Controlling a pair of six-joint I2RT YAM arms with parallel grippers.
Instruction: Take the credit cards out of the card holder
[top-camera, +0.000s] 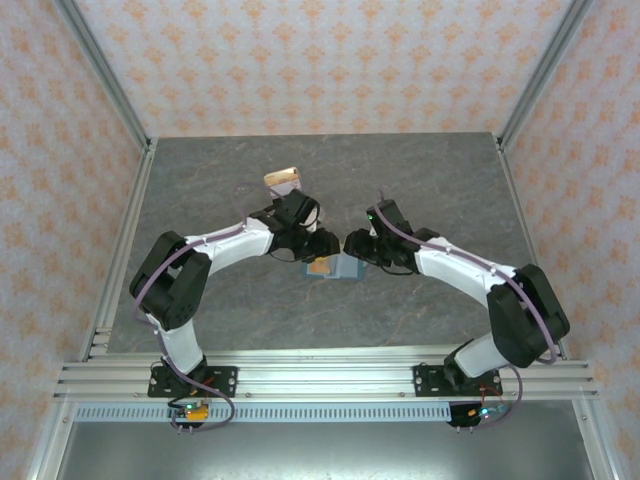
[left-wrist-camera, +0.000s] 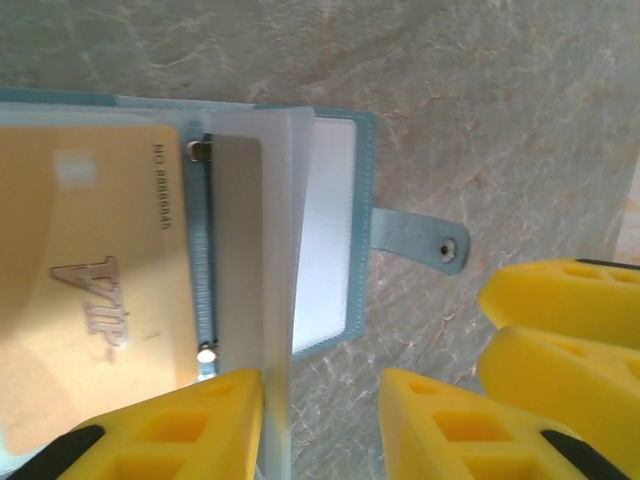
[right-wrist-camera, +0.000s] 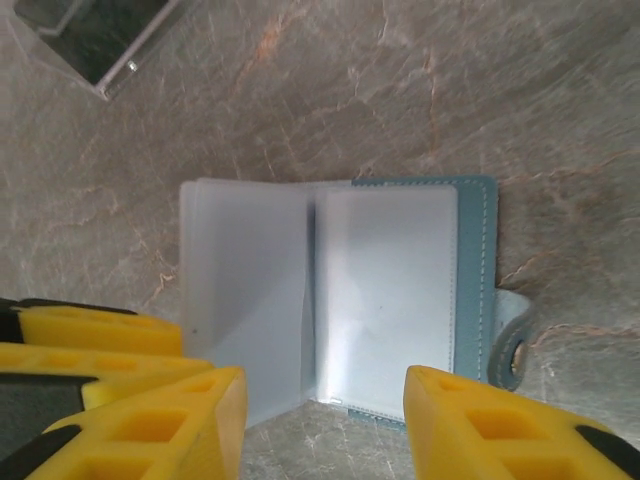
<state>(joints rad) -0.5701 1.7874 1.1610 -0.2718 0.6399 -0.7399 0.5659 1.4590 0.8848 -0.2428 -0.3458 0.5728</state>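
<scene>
1. The grey, marble-patterned bench carries everything, inside pale walls with an orange pattern.
2. The black-and-white left arm and right arm curve inward from the near edge, and their wrists meet near the middle of the bench.
3. The small blue-grey, two-panel card holder lies open and flat on the bench between the two wrists. It is just below the point where they meet in the top view.
4. The clear plastic sleeves are fanned open over the holder's spine. In the right wrist view, the ones that show look empty.
5. A tan-orange credit card, printed "VIP" in silver, sits inside a sleeve on one panel. It is still in the holder.
6. A small clear box or stand, with tan and pale parts, stands on the bare bench beyond the left wrist, well apart from the holder.
7. The left tool has its yellow fingers apart and gripping nothing. The edge of a clear sleeve runs into the gap, just beside one finger.
8. The right tool also has its yellow fingers spread and clamps nothing. They sit on either side of the holder's near edge.
9. The holder's blue-grey strap tab, with a metal snap, sticks out sideways and curls up off the bench.
</scene>
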